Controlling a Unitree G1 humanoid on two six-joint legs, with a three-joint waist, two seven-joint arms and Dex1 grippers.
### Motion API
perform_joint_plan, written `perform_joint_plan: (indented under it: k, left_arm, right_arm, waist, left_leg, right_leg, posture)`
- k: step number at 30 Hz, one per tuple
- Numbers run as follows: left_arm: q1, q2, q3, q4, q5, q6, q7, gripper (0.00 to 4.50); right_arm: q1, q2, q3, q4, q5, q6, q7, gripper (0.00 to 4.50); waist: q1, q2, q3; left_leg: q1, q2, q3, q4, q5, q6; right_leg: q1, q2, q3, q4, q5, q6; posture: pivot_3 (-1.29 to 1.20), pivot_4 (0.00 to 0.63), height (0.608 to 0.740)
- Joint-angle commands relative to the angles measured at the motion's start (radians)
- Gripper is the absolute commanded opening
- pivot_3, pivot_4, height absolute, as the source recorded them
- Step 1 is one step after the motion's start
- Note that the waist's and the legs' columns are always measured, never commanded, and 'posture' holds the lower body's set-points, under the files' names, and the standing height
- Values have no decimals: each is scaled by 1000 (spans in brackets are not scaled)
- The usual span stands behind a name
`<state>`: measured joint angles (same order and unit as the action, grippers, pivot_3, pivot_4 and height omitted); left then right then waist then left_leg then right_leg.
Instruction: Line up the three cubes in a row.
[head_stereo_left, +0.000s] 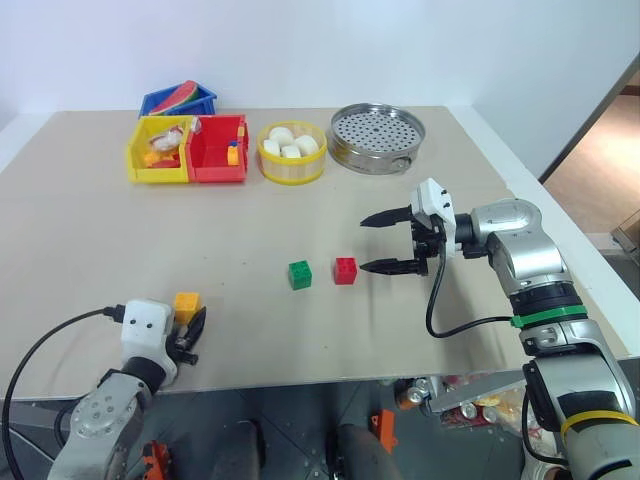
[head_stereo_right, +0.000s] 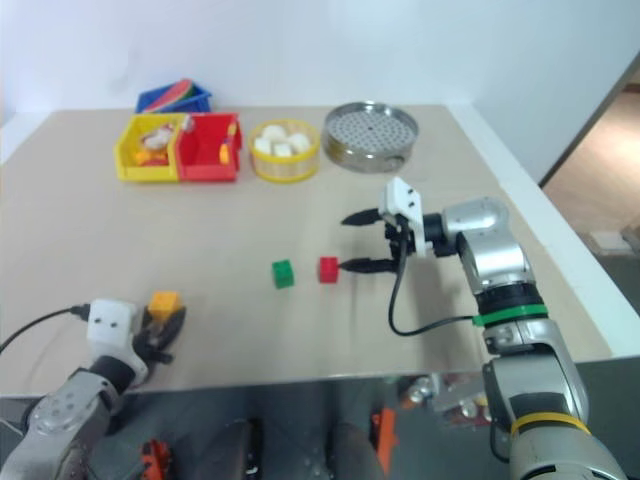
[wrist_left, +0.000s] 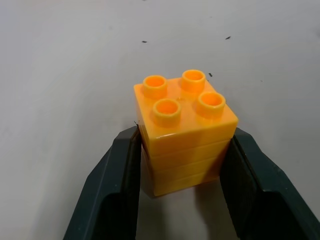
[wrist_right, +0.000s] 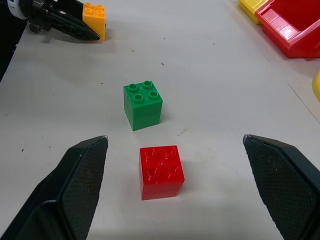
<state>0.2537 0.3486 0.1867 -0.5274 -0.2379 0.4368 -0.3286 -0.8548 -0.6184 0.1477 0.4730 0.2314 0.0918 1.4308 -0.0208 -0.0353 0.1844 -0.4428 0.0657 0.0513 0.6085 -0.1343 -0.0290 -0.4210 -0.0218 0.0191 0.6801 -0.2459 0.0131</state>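
The green cube (head_stereo_left: 300, 274) and the red cube (head_stereo_left: 345, 270) sit side by side in the middle of the table, a small gap between them. Near the front left edge stands the yellow-orange cube (head_stereo_left: 186, 306); my left gripper (head_stereo_left: 190, 335) is shut on it, a black finger (wrist_left: 112, 195) pressed to each side, and the cube (wrist_left: 184, 131) stays upright on the tabletop. My right gripper (head_stereo_left: 388, 242) hovers just right of the red cube (wrist_right: 160, 171), pointing left, fingers wide open and nothing between them.
Along the back stand a blue bin (head_stereo_left: 178, 99), a yellow bin (head_stereo_left: 160, 150) and a red bin (head_stereo_left: 218, 150) with small clutter, a yellow bowl (head_stereo_left: 291, 160) of white lumps and a metal steamer tray (head_stereo_left: 377, 135). The table's front edge is close to the left gripper.
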Motion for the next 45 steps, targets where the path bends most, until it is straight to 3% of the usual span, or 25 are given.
perform_joint_plan:
  k: [1,5,9,20,32,45]
  left_arm:
    - [-63,88,-17,71,-19,-83,-144,1677]
    - [-189,209,-58,203,-34,-182,-348,1677]
    - [-290,267,-103,321,-38,-268,-497,1677]
    - [-595,306,-228,660,-7,-428,-772,1677]
    - [-807,259,-265,817,-59,-254,-907,1677]
    - [-805,283,-268,852,-26,-343,-959,1677]
  right_arm:
    - [-18,-9,-28,-24,6,-15,-5,4500]
    - [-24,-4,-30,-24,6,-18,-16,4500]
    - [-23,-3,-31,-32,8,-15,-28,4500]
    - [17,-31,-43,-103,24,30,-50,4500]
    - [43,-61,-52,-143,29,49,-71,4500]
    - [75,-94,-63,-200,46,84,-91,4500]
  waist:
    - [1,0,0]
    - [0,0,0]
    - [-1,0,0]
    - [-1,0,0]
    - [-2,0,0]
    - [-2,0,0]
  left_leg:
    - [0,0,0,0,0,0]
    - [0,0,1,0,0,0]
    - [-2,0,2,0,1,1]
    - [-2,2,-1,-8,-2,-2]
    - [-2,1,0,-4,-2,-2]
    - [-2,2,-1,-4,-2,-2]
  right_leg:
    - [0,0,0,0,0,0]
    - [-2,-2,-1,-3,1,-1]
    - [-1,-2,-1,-3,3,-2]
    - [-4,5,0,-2,-2,2]
    - [-3,5,0,0,-1,5]
    - [-3,5,1,0,-1,5]
  posture:
    - [0,150,740]
    - [0,150,740]
    - [0,150,740]
    - [0,150,740]
    - [0,150,740]
    - [0,150,740]
